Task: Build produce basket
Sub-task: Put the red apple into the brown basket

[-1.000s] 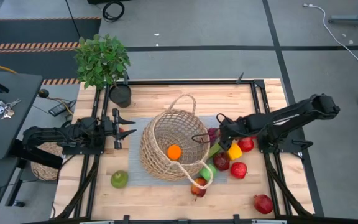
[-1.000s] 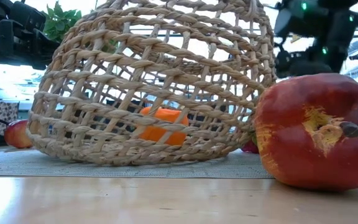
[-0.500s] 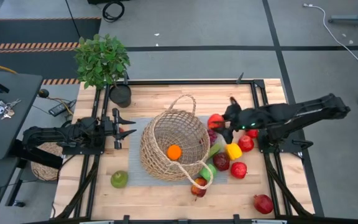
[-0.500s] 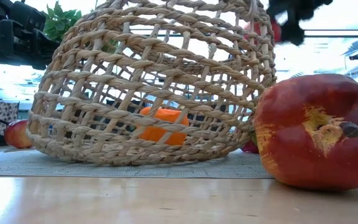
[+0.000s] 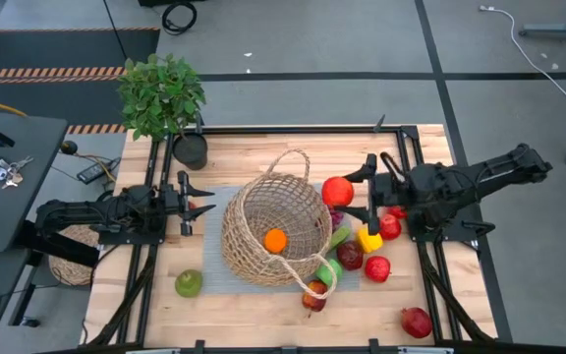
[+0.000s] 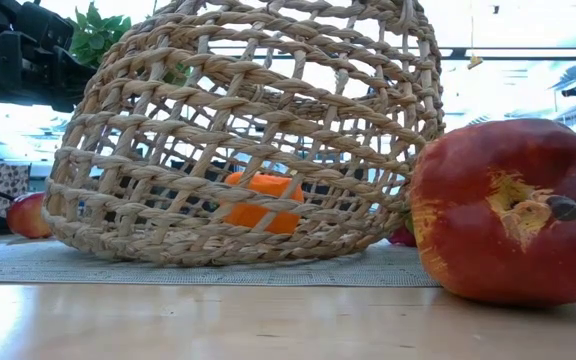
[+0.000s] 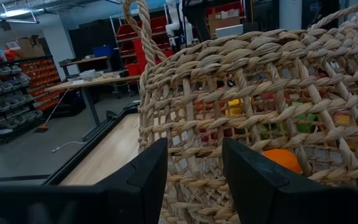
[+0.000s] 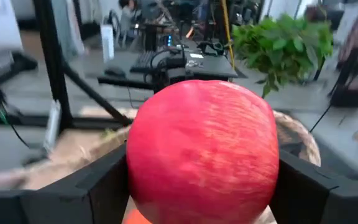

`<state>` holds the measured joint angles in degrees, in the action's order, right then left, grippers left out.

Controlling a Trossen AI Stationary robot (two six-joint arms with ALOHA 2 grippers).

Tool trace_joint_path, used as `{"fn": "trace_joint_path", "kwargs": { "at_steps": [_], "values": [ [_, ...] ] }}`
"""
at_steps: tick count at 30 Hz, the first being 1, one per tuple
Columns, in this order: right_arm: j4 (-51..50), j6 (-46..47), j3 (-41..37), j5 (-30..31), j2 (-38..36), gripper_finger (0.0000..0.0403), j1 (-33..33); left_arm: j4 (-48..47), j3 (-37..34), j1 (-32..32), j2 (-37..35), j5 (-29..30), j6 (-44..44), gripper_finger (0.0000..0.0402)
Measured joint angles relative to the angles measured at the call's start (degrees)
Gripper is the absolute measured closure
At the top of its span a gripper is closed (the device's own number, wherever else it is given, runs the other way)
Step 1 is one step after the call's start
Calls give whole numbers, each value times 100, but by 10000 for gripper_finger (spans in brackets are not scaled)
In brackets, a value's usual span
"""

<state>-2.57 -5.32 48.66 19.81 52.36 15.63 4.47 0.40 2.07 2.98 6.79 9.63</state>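
Observation:
The tan wicker basket [image 5: 263,231] sits tilted on a grey mat, with an orange [image 5: 275,239] inside it, also seen through the weave as the orange [image 6: 263,200]. My right gripper [image 5: 359,193] is shut on a red apple [image 5: 338,192] just right of the basket's rim. More produce lies on the table right of the basket: a yellow pepper [image 5: 369,239], red apples [image 5: 377,267] and a pomegranate [image 5: 417,321]. A green apple [image 5: 189,283] lies near the front left. My left gripper [image 5: 202,197] waits open, left of the basket [image 7: 260,93]. My right gripper pinches the red apple [image 8: 201,149] between its two fingers [image 8: 98,186], one on each side of the fruit. The fingers lie level and come from the table's right, pointing toward the basket. The apple is lifted clear of the table, beside the basket's rim.
A potted plant [image 5: 162,93] stands at the far left corner. The basket's loop handles [image 5: 293,157] stick out toward the far and near sides. A large pomegranate [image 6: 513,210] lies close to the low camera. Bare wood shows along the far edge and the near left.
My right gripper rose out of the produce pile right of the basket with the red apple held between its fingers. It then levelled out and moved slightly left toward the basket. The apple now hangs clear beside the basket's rim. The gripper left the low view upward.

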Motion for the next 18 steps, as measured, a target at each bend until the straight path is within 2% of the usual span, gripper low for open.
{"fn": "trace_joint_path", "kwargs": {
  "at_steps": [10, 18],
  "values": [
    [527, -2724, 0, 107, 1192, 93, -47, 0, -2, -2, 0, -2, 0, 241],
    [674, -3131, 0, 26, 1442, 93, -31, -2, -1, 0, 0, -1, 1, 241]
  ]
}}
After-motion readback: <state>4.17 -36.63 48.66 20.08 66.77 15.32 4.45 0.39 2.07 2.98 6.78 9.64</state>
